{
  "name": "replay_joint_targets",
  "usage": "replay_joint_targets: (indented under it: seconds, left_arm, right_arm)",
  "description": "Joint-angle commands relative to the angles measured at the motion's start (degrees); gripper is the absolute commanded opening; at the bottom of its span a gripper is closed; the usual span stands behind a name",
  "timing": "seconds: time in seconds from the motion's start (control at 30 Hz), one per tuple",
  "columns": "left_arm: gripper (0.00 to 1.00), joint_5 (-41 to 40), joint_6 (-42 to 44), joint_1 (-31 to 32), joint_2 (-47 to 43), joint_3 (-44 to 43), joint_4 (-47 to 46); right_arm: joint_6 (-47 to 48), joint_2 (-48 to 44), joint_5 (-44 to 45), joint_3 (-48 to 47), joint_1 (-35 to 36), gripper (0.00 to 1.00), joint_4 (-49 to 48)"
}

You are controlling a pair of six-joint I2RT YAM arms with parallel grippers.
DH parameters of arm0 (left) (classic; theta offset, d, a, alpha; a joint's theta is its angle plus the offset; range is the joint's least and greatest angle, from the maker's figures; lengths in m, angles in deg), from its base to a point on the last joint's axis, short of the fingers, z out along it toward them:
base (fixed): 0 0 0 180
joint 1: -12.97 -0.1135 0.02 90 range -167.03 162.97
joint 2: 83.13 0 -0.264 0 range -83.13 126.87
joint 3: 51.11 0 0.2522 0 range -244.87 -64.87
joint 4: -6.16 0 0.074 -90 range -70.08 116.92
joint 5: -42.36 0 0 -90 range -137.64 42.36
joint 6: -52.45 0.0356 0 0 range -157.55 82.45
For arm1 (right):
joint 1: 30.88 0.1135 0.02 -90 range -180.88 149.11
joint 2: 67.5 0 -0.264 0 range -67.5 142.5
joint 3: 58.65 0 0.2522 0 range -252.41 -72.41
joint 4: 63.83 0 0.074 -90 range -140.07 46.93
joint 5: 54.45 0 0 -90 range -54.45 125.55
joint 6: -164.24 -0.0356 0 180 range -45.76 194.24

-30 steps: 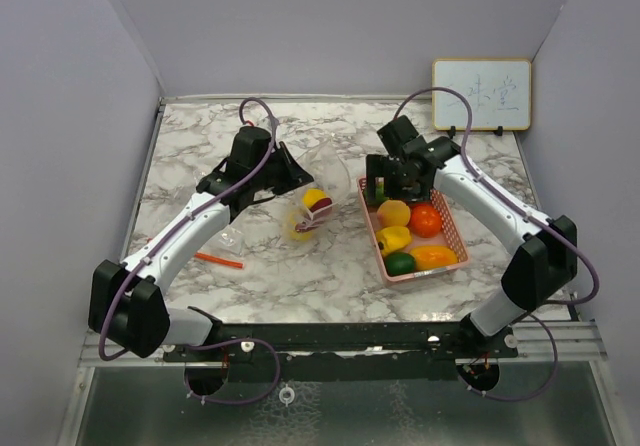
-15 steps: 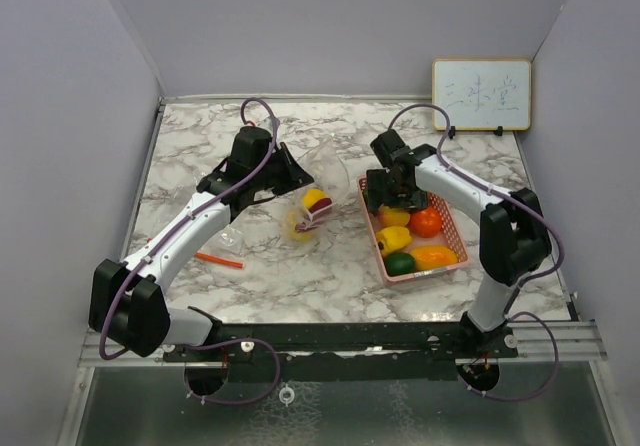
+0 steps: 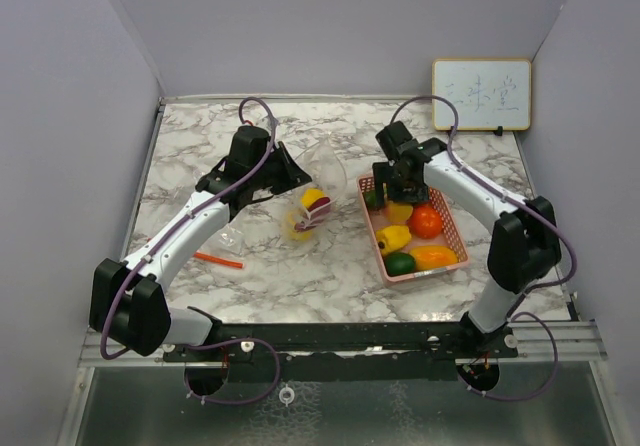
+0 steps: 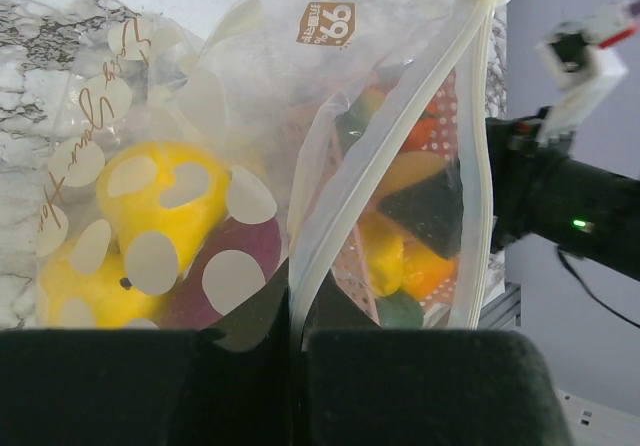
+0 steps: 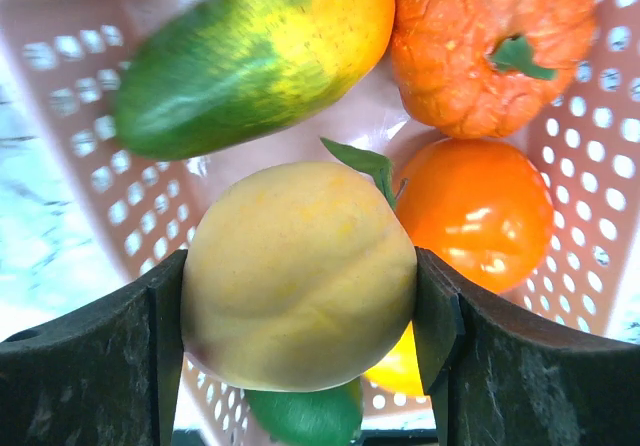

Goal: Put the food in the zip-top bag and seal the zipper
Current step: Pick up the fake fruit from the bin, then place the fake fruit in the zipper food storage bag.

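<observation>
Marbled grey-white tabletop [image 3: 330,266] under both arms. At left, pinching the mouth edge of a clear spotted zip-top plastic bag [image 4: 300,116] with the left gripper [image 4: 296,351], jaws together on the film; inside, a yellow toy fruit [image 4: 165,221] and a dark purple one [image 4: 265,241]. At right, gripping a pale yellow peach-shaped toy fruit [image 5: 300,266] with the right gripper [image 5: 300,311], jaws clamped on its sides, over the pink plastic mesh basket [image 5: 90,176].

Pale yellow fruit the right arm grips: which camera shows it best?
Right wrist view: the pale yellow fruit sits large in the frame, held by the right end effector. Top view shows only a small yellow patch. Left wrist view shows just blurred colours through the zip-top bag.
</observation>
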Motion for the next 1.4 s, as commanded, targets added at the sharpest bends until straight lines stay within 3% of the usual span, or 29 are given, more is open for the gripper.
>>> replay_joint_targets:
  seconds: [0.0, 0.1, 0.27, 0.5, 0.6, 0.7, 0.83, 1.03, 1.17, 1.37]
  left_arm:
    - [0.0, 1.12, 0.52, -0.42, 0.06, -1.11, 0.12]
    - [0.0, 1.26, 0.17, -0.55, 0.15, -0.7, -0.18]
    - [0.0, 1.32, 0.09, -0.53, 0.41, -1.08, -0.37]
    - [0.0, 1.03, -0.57, -0.53, 0.44, -1.45, -0.47]
    - [0.0, 0.59, -0.97, -0.56, 0.09, -1.26, -0.76]
    - [0.0, 0.52, -1.54, -0.55, 0.18, -1.13, -1.02]
    - [0.0, 0.37, -1.85, -0.5, 0.4, -1.08, -1.27]
    - [0.0, 0.59, -2.32, -0.54, 0.78, -1.06, -1.59]
    - [0.0, 1.45, -2.81, -0.5, 0.45, -1.53, -1.85]
    - [0.0, 4.4, -5.94, -0.52, -0.81, -1.71, -6.08]
  right_arm:
    - [1.93, -9.14, -4.88, -7.89, 0.74, 0.49, 6.4]
    - [2.81, -12.4, -12.64, -12.89, 1.45, 0.49, 5.8]
    - [1.9, -12.3, -28.82, -20.17, 2.21, 0.49, -4.11]
    - [-0.96, -6.3, -37.98, -21.5, 4.35, 0.54, -15.38]
    - [-0.73, -3.51, -36.79, -21.09, 5.57, 0.68, -15.37]
    - [-0.92, -2.64, -34.54, -20.71, 5.89, 0.99, -15.1]
    - [-0.03, -3.72, -27.18, -21.72, 5.9, 0.99, -11.73]
    - [-0.42, -8.83, -8.1, -20.39, 5.75, 0.99, -2.83]
    - [-3.58, -12.31, 1.57, -15.21, 4.38, 1.0, 4.27]
    - [-0.7, -17.56, -12.27, -7.48, 3.44, 0.98, -4.54]
